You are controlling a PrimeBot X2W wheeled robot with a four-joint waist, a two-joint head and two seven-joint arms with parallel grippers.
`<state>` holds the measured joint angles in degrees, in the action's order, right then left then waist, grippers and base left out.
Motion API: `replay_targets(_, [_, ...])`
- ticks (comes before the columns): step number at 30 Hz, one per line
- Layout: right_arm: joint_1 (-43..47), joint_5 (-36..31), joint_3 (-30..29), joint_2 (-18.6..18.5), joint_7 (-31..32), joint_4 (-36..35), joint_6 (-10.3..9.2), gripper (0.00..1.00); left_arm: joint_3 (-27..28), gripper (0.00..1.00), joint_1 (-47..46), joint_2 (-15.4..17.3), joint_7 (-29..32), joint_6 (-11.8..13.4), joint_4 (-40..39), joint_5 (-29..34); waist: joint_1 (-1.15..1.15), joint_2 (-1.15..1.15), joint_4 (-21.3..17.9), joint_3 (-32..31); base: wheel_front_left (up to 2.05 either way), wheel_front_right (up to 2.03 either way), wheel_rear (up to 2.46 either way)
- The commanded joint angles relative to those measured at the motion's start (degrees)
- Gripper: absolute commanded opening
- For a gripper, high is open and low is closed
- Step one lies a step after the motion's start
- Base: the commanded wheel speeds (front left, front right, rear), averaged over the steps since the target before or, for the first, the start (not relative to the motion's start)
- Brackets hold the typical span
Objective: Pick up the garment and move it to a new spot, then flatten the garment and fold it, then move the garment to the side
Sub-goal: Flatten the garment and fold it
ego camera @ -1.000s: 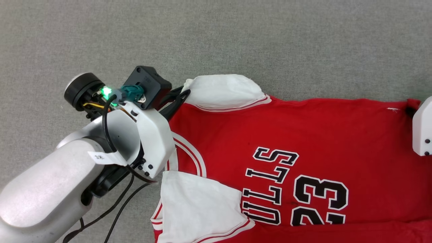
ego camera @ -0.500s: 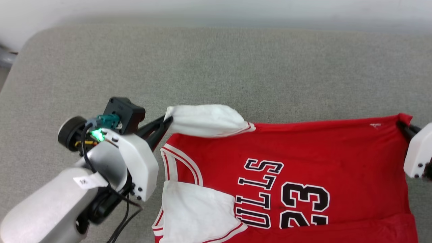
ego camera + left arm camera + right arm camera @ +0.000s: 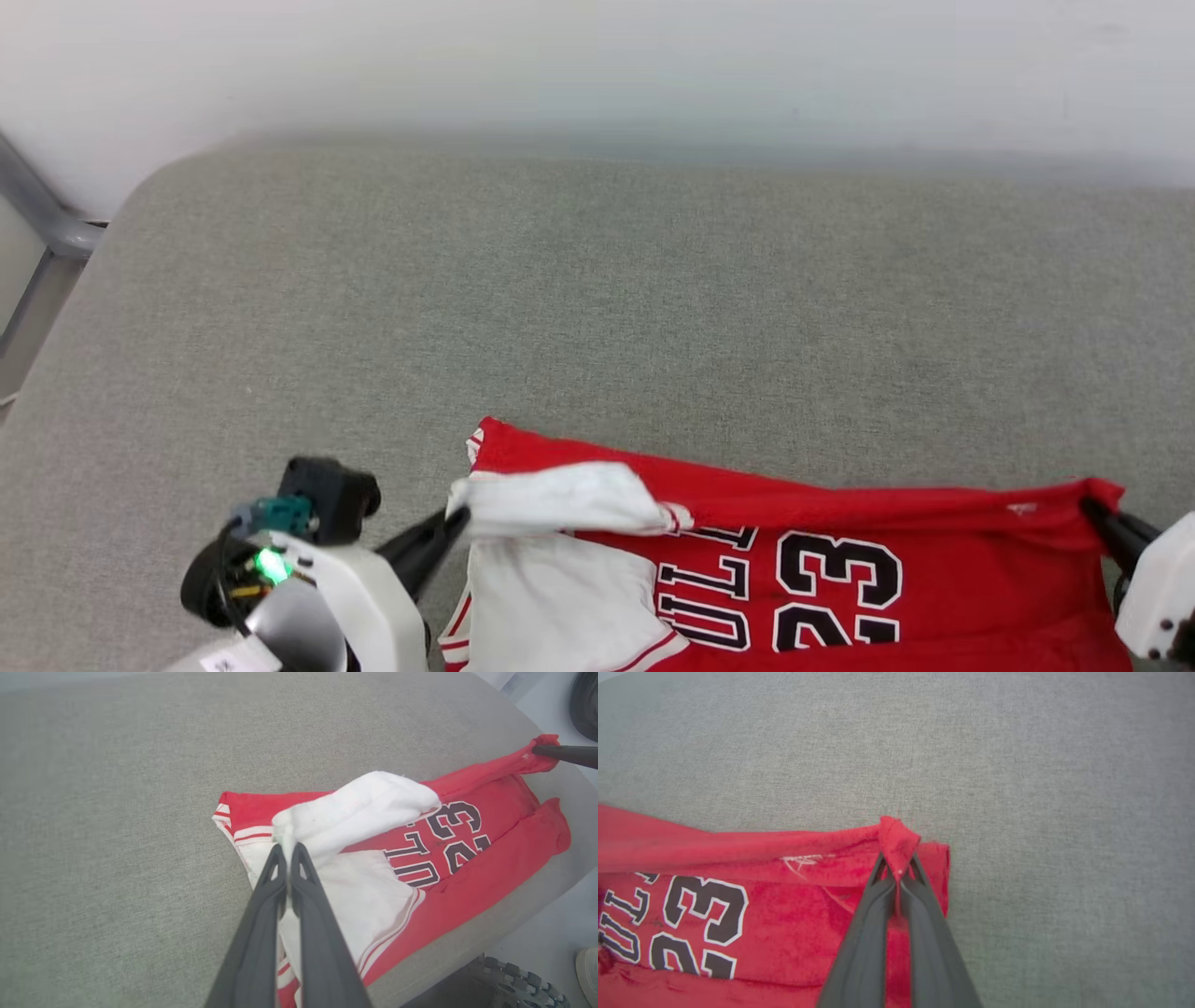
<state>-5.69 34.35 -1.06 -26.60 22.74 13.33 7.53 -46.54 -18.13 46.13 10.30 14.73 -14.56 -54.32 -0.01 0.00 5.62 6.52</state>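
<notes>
The garment (image 3: 896, 523), a red jersey with white sleeves and black lettering with the number 23, lies at the near edge of the grey cushion (image 3: 597, 308). Its far edge is lifted and folded toward me. My left gripper (image 3: 457, 516) is shut on the tip of the white sleeve (image 3: 355, 807). My right gripper (image 3: 1090, 507) is shut on the red hem corner (image 3: 896, 842). In the left wrist view the left gripper (image 3: 286, 847) pinches the sleeve edge, and the right gripper's dark fingers (image 3: 563, 752) hold the far red corner. The right wrist view has the right gripper (image 3: 896, 870) pinching bunched red cloth.
The grey cushion stretches wide beyond the garment to a pale wall (image 3: 597, 65). A grey metal bar (image 3: 42, 210) stands at the cushion's far left corner. The left wrist view has the cushion's near edge, pale floor and a treaded wheel (image 3: 514, 982).
Both grippers have drawn the garment's far edge toward me, folding it over the lettering. The head camera has tilted up, so the wall and cushion edge have come into view.
</notes>
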Motion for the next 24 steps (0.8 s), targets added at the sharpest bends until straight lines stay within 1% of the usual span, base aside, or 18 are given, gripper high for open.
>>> replay_targets(1, [2.0, 0.8, 0.2, -0.6, 0.1, -0.8, -0.09, 0.00, -0.6, 0.00, 1.9, 0.1, -0.6, 0.3, 0.1, -0.4, 0.01, 0.00, 0.2, -0.5, 0.00, 0.00, 0.00])
replay_targets(7, [6.1, 2.7, 1.5, -1.7, 0.9, -2.3, -0.09, 0.00, -2.7, 0.00, 6.1, -0.3, -0.9, 0.1, 1.8, -1.4, 0.01, 0.00, 0.0, -1.2, 0.00, 0.00, 0.00])
replay_targets(11, [8.2, 4.1, 3.0, -3.3, 2.0, -3.7, -0.09, 0.00, -4.2, 0.00, 7.4, -0.6, -0.5, -0.3, 3.7, -1.1, 0.01, 0.00, -0.1, -1.3, 0.00, 0.00, 0.00])
replay_targets(17, [10.1, 4.7, 5.1, -5.6, 3.3, -4.9, -0.09, 0.00, -5.7, 0.00, 8.2, -2.0, -0.5, -1.0, 7.3, -1.1, 0.01, 0.00, -0.4, -1.4, 0.00, 0.00, 0.00])
replay_targets(22, [10.8, 4.1, 6.4, -6.9, 3.4, -4.1, -0.09, 0.00, -6.6, 0.00, 7.8, -3.3, -1.1, -2.1, 10.3, -0.5, 0.01, 0.00, -0.5, -1.2, 0.00, 0.00, 0.00])
replay_targets(23, [10.8, 3.8, 6.7, -7.0, 3.3, -3.7, -0.09, 0.00, -6.8, 0.02, 7.7, -3.6, -1.3, -2.3, 10.9, -0.3, 0.01, 0.00, -0.5, -1.2, 0.00, 0.00, 0.00])
replay_targets(24, [10.8, 3.6, 7.2, -7.1, 3.1, -3.4, -0.09, 0.00, -7.1, 0.87, 7.5, -3.9, -1.4, -2.5, 11.5, 0.1, 0.01, 0.00, -0.5, -1.2, 0.00, 0.00, 0.00])
